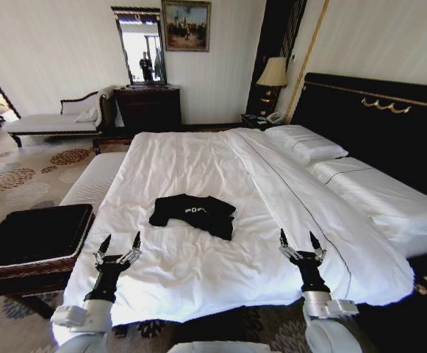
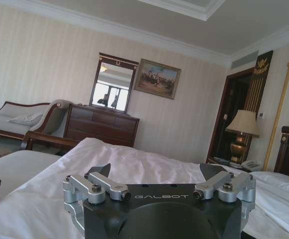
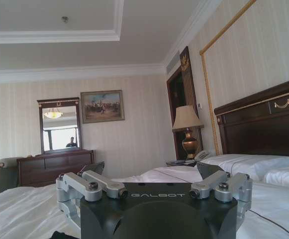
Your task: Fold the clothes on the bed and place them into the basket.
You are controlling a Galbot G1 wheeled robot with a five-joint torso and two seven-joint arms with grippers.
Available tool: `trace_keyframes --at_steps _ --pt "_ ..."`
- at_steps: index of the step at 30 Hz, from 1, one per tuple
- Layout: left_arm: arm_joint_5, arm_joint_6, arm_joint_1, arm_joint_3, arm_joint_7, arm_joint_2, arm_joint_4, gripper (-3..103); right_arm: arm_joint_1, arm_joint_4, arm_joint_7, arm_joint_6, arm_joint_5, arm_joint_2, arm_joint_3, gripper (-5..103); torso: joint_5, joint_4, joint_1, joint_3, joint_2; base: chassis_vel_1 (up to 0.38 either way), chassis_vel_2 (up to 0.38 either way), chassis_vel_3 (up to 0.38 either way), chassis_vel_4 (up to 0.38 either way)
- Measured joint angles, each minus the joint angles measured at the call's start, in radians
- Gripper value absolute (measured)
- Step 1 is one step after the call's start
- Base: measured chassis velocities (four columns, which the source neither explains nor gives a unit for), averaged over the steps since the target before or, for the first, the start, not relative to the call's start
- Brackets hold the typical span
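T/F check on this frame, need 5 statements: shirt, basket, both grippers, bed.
1. The black T-shirt lies on the bed. True.
2. The T-shirt is already in the basket. False: the basket sits off the bed's edge on the robot's left, with no shirt in it.
3. The left gripper is open above the sheet. True.
4. The right gripper is shut on the T-shirt. False: it is open, clear of the shirt.
5. The shirt lies spread flat with its sleeves out. False: it is rumpled and only loosely spread out.
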Motion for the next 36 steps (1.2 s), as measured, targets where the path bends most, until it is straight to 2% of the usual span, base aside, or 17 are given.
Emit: trace_keyframes --at_steps 7,9,11,13,15,17,18,19,25,27,30,31,35,36 --pt "-0.019 -0.016 0.001 -0.008 0.019 -0.059 -0.024 100 0.056 -0.032 0.021 0.064 -0.026 -0.035 -0.025 100 0.0002 0.0002 0.000 0.000 0.000 -0.029 0.022 0.025 -0.019" --pt "-0.003 -0.017 0.000 0.005 0.004 -0.068 -0.020 100 0.057 -0.034 0.026 0.076 -0.041 -0.032 -0.024 100 -0.0001 0.0001 0.000 0.000 0.000 0.000 0.000 0.000 0.000" --pt "0.052 -0.011 -0.001 0.022 -0.040 -0.068 -0.014 100 0.044 -0.025 0.031 0.081 -0.033 -0.029 -0.025 100 -0.0001 -0.0003 0.000 0.000 0.000 0.000 0.000 0.000 0.000" --pt "0.095 0.005 -0.008 0.028 -0.097 -0.046 0.002 100 0.029 -0.022 0.032 0.093 -0.003 -0.031 -0.027 100 -0.0002 -0.0002 0.000 0.000 0.000 0.000 0.000 0.000 0.000" --pt "0.098 0.015 -0.011 0.029 -0.121 -0.028 0.011 100 0.023 -0.023 0.032 0.098 0.012 -0.031 -0.027 100 -0.0003 0.0000 0.000 0.000 0.000 0.000 0.000 0.000 0.000" --pt "0.081 0.034 -0.017 0.027 -0.154 0.023 0.029 100 0.006 -0.025 0.031 0.101 0.059 -0.031 -0.027 100 -0.0003 -0.0001 0.000 0.000 0.000 0.000 0.000 0.000 0.000" --pt "0.076 0.036 -0.018 0.025 -0.158 0.036 0.033 100 0.003 -0.025 0.031 0.101 0.068 -0.030 -0.027 100 -0.0004 -0.0001 0.000 0.000 0.000 0.000 0.000 0.000 0.000" --pt "0.053 0.038 -0.027 0.017 -0.168 0.081 0.050 100 0.000 -0.028 0.030 0.099 0.100 -0.026 -0.030 100 -0.0004 -0.0003 0.000 0.000 0.000 0.000 0.000 0.000 0.000" --pt "-0.014 0.040 -0.036 -0.002 -0.166 0.107 0.064 100 0.063 -0.042 0.023 0.043 0.167 -0.022 -0.052 100 -0.0005 -0.0001 0.000 0.000 0.000 0.000 0.000 0.000 0.000" --pt "-0.040 0.033 -0.040 -0.004 -0.149 0.088 0.068 100 0.147 -0.067 0.056 -0.020 0.283 -0.042 -0.092 100 -0.0001 0.0000 0.000 0.000 0.000 0.000 0.000 0.000 0.000" --pt "-0.032 0.027 -0.048 -0.008 -0.141 0.051 0.084 100 0.297 -0.129 0.149 -0.131 0.508 -0.104 -0.168 100 -0.0001 0.0003 0.000 0.000 0.000 0.000 0.000 0.000 0.000" --pt "-0.032 0.027 -0.048 -0.008 -0.141 0.051 0.084 100 0.297 -0.129 0.149 -0.131 0.508 -0.104 -0.168 100 -0.0001 0.0003 0.000 0.000 0.000 0.000 0.000 0.000 0.000" --pt "0.006 0.029 -0.050 -0.022 -0.141 0.022 0.081 100 0.475 -0.230 0.232 -0.233 0.711 -0.193 -0.252 100 0.0001 0.0000 0.000 0.000 0.000 0.000 0.000 0.000 0.000" --pt "0.006 0.029 -0.050 -0.022 -0.141 0.022 0.081 100 0.475 -0.230 0.232 -0.233 0.711 -0.193 -0.252 100 0.0001 0.0000 0.000 0.000 0.000 0.000 0.000 0.000 0.000"
